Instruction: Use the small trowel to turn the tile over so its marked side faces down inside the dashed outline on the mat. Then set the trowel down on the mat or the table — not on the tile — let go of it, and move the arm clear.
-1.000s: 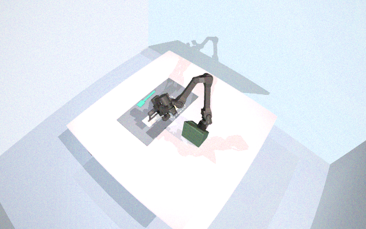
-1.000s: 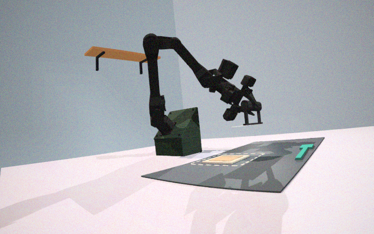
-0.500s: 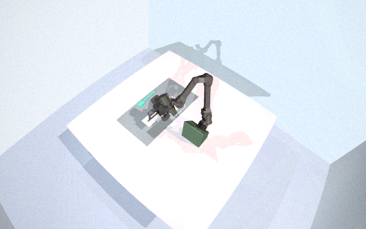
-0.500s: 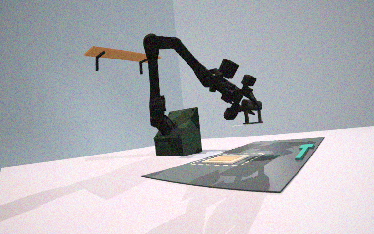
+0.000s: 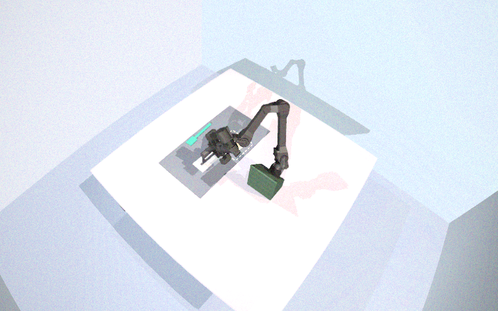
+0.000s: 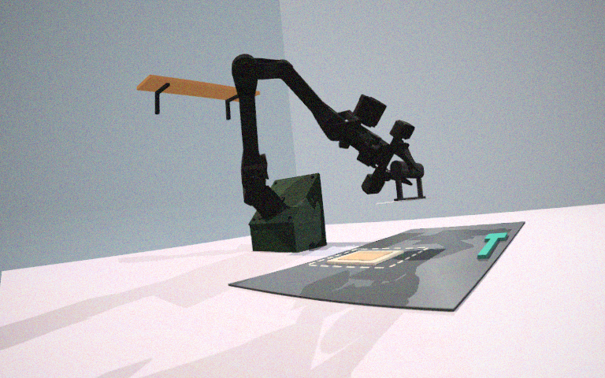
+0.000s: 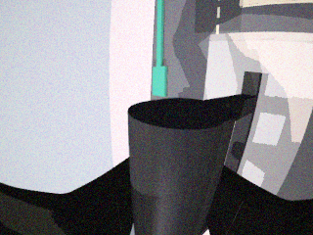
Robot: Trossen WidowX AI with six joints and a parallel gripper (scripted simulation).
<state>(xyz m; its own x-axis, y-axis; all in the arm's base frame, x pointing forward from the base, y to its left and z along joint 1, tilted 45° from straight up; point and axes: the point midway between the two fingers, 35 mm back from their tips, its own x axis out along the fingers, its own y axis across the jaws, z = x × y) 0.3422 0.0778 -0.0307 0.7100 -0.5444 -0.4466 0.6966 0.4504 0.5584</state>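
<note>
My gripper [image 6: 405, 169] [image 7: 171, 156] is shut on the dark round handle of the trowel [image 5: 203, 165] [image 6: 419, 187] [image 7: 222, 64]. The trowel's thin pale blade hangs below two posts, above the mat and clear of the tile. The square tile [image 6: 365, 257] [image 7: 279, 3] lies flat on the mat [image 5: 200, 188] [image 6: 432, 294], inside the dashed outline [image 6: 347, 267] [image 7: 218, 25]. Its upper face is cream with a tan-orange square; its underside is hidden. In the top view the arm covers most of the tile. The trowel is off to the outline's far side from the arm base.
A teal paddle-shaped object [image 5: 191, 140] [image 6: 489, 245] [image 7: 159, 80] lies near the mat's edge farthest from the arm base. The arm's green base block [image 5: 264, 180] [image 6: 272, 236] stands on the table beside the mat. An orange shelf [image 6: 196, 87] is on the wall behind.
</note>
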